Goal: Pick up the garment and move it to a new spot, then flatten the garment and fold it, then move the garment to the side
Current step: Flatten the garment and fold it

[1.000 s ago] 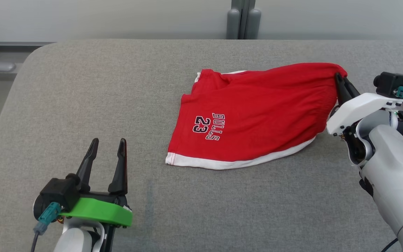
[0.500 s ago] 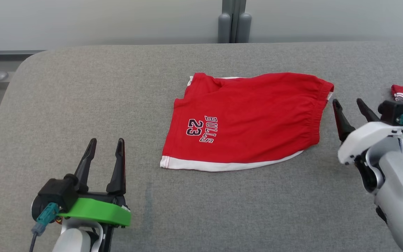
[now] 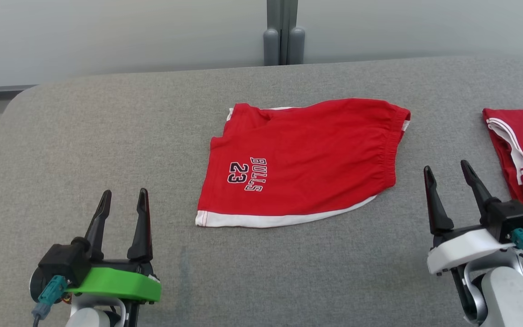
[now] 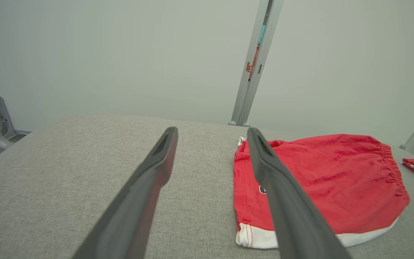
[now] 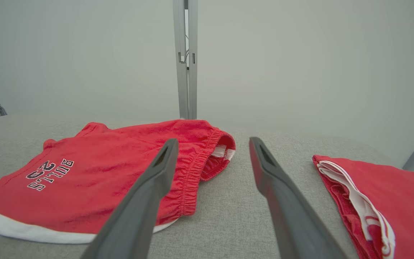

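left end effector (image 3: 124, 192) and right end effector (image 3: 446, 165) spread, empty | shorts (image 3: 302, 159) flat on worktop (image 3: 107, 127) | risk: I pinch one layer only, or snag neighbouring red garment (image 3: 522, 150)

Left gripper (image 3: 124, 193) sits at the lower left of the head view on a green-collared wrist, fingers (image 3: 142, 222) spread and pointing up-frame. Right gripper (image 3: 445, 165) is at the lower right on a white wrist, fingers parted wide and angled slightly left.

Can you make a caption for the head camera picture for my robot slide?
Red Bulls 23 shorts lie on the gray table, ahead of the left gripper and right gripper, jaws open.
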Motion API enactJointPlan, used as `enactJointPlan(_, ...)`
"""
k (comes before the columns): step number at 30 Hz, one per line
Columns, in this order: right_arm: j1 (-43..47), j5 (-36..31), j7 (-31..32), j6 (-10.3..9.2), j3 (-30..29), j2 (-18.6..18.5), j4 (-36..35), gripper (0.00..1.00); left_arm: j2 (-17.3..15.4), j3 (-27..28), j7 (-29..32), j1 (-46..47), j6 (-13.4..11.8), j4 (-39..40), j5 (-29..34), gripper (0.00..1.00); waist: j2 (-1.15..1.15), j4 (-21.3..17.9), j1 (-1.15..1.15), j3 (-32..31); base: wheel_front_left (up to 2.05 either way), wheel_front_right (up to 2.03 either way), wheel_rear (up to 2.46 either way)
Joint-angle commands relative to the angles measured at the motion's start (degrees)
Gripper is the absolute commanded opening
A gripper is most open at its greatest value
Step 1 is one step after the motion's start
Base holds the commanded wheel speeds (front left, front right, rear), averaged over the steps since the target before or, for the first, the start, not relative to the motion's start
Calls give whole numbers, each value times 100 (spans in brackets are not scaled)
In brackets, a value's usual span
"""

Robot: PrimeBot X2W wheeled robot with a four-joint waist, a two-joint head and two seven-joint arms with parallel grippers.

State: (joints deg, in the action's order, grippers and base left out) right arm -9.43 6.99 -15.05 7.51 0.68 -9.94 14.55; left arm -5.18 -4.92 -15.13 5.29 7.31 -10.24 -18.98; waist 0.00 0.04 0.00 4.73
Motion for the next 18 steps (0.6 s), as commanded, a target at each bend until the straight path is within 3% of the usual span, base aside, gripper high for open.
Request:
enactJointPlan(1, 170, -117, -7, -5, -47, 83, -141, 100, 3, 38, 1, -95, 12, -3, 50, 100, 0, -54, 0, -91, 0, 0, 0)
enactJointPlan(6, 564, -415, 149, -5, -220, 323, -450, 100, 19, 64, 1, -202, 16, -90, 111, 100, 0, -69, 0, -288, 0, 0, 0)
enactJointPlan(18, 842, -567, 480, -5, -192, 403, -613, 100, 63, 101, 1, -471, 20, -218, 179, 100, 0, -13, 0, -519, 0, 0, 0)
